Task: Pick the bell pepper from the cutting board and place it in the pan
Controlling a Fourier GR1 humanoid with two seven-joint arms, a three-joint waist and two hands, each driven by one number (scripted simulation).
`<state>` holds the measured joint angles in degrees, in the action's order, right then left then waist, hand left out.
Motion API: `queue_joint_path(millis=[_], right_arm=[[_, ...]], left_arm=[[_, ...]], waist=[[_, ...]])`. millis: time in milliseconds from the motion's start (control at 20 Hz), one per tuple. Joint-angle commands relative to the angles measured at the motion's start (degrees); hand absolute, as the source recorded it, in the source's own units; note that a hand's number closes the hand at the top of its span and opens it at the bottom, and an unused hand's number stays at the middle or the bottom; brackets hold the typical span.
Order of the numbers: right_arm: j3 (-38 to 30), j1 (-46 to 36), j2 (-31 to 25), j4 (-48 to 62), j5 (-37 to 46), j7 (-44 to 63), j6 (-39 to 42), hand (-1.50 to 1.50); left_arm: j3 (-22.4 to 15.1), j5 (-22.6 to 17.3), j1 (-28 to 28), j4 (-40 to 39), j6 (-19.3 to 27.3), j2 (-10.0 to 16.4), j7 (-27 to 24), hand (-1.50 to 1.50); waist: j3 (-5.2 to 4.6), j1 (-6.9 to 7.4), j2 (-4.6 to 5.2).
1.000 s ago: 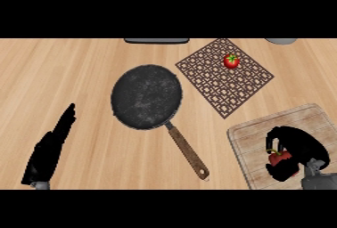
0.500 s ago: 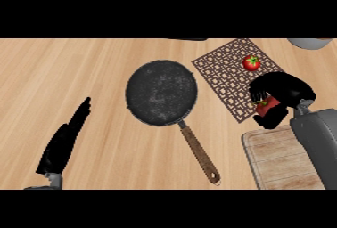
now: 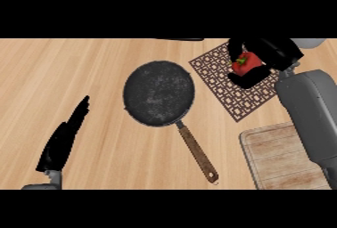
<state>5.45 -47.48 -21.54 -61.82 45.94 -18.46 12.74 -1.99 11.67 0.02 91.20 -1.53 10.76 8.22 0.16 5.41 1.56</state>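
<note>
bell pepper (image 3: 245, 63): part-hidden by right robot hand (image 3: 273, 50) | cutting board (image 3: 273, 156): edge-cropped

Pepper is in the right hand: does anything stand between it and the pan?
Nothing visible does. The right hand holds the bell pepper over the lattice mat; only mat and bare counter lie between it and the pan, toward the view's left.

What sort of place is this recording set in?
Most likely a kitchen counter: a wooden top holding a dark frying pan, a wooden cutting board and a lattice trivet, with the right hand curled round a red bell pepper.
</note>
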Motion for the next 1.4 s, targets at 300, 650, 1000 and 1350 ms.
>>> queue_joint_path(millis=[300, 650, 1000, 1350], right_arm=[[-1.8, -18.4, 14.6, 24.5, -2.0, -7.0, -4.7, 1.5], [-1.6, -24.6, 21.3, 37.3, -4.5, -4.7, -6.8, 1.5], [7.9, -24.3, 21.5, 44.1, -8.3, -3.7, -10.0, 1.5], [13.3, -20.9, 21.5, 45.6, -13.2, -2.2, -1.6, 1.5]], left_arm=[[1.1, 0.5, -0.1, -1.3, 0.8, -0.2, 0.3, 0.0], [1.9, -0.3, -0.2, -2.6, -0.4, 0.4, -2.0, 0.0], [-2.7, 2.5, -2.8, 0.8, 0.4, -2.3, 2.2, 0.0], [-3.2, 2.2, -4.2, -1.8, 0.0, -3.3, 0.6, 0.0]], waist=[[-0.17, -2.06, -0.62], [-0.22, -1.69, -0.52], [-0.21, 2.97, 0.27], [-0.24, 4.76, 0.65]])
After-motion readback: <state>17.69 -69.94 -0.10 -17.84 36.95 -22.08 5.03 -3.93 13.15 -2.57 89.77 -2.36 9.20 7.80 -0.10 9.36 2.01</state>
